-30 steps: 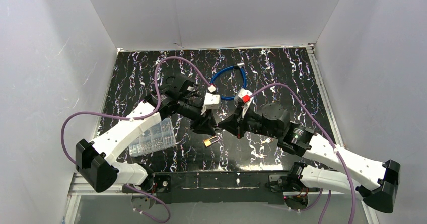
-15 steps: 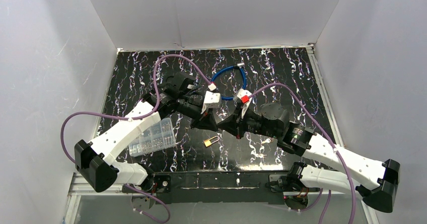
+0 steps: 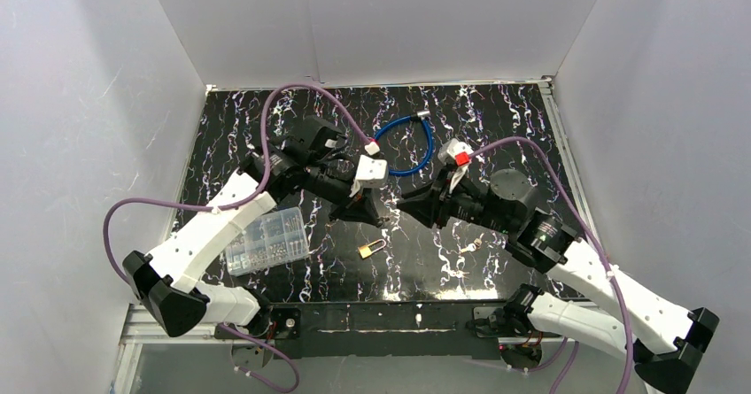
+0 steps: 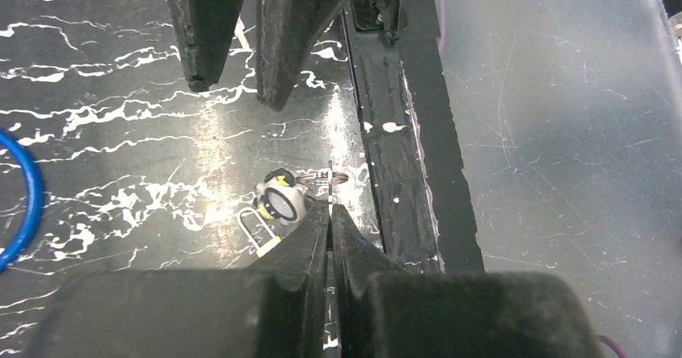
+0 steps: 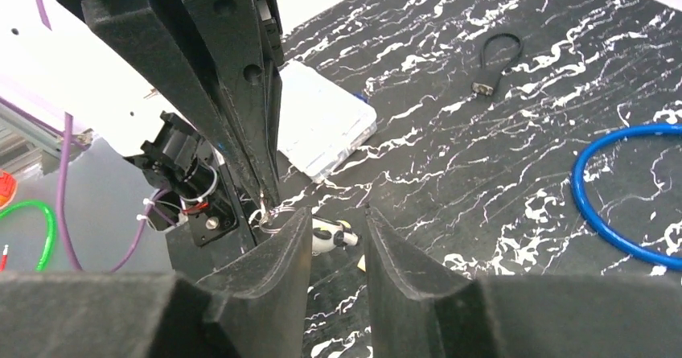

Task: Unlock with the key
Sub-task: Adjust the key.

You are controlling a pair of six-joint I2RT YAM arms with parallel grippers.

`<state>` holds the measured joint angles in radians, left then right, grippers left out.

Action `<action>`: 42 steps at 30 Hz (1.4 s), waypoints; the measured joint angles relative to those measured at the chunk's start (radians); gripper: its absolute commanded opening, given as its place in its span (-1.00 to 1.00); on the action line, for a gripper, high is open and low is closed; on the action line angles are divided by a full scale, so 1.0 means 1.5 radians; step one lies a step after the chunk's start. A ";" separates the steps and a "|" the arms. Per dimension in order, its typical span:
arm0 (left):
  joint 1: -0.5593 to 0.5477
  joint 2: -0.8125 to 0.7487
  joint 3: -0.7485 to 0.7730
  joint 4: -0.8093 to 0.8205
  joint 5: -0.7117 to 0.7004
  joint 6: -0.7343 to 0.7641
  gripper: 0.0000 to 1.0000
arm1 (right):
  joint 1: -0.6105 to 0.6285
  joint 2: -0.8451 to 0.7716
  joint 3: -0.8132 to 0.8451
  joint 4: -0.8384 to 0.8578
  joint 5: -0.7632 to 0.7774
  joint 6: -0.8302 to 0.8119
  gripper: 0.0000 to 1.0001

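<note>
The left gripper (image 4: 330,213) kept nothing loose: its jaws were clenched on the thin key, with the key (image 4: 281,201) ring dangling just past their tips. The padlock (image 3: 372,249) lay flat on the desk (image 3: 496,146) below those tips, apart from the key, its shackle toward the right gripper (image 5: 338,217). That gripper's jaws stood parted and empty, facing the left ones. The left arm looked nearer the lock.

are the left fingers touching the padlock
Apart. The top view shows bare table between the left fingers, shut on the key, and the padlock lying below them.
</note>
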<state>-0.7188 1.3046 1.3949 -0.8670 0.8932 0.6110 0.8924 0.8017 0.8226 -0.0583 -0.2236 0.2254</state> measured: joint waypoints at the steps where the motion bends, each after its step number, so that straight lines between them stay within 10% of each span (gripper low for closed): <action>1: -0.001 0.001 0.011 -0.010 -0.004 0.004 -1.00 | -0.004 0.002 0.006 0.002 -0.008 0.001 -0.07; 7: -0.012 0.021 0.097 -0.092 -0.027 0.021 -1.00 | -0.010 0.048 0.036 0.044 -0.077 0.012 0.22; 23: -0.015 0.045 0.162 -0.161 -0.065 0.007 -1.00 | -0.009 0.072 0.049 0.060 -0.167 0.022 0.10; 42: -0.015 0.055 0.171 -0.160 -0.073 -0.005 -1.00 | 0.004 0.116 0.067 0.060 -0.176 0.023 -0.97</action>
<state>-0.7418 1.3872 1.6518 -1.1071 0.7838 0.6030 0.8989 0.9752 0.9226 0.0320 -0.4876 0.2599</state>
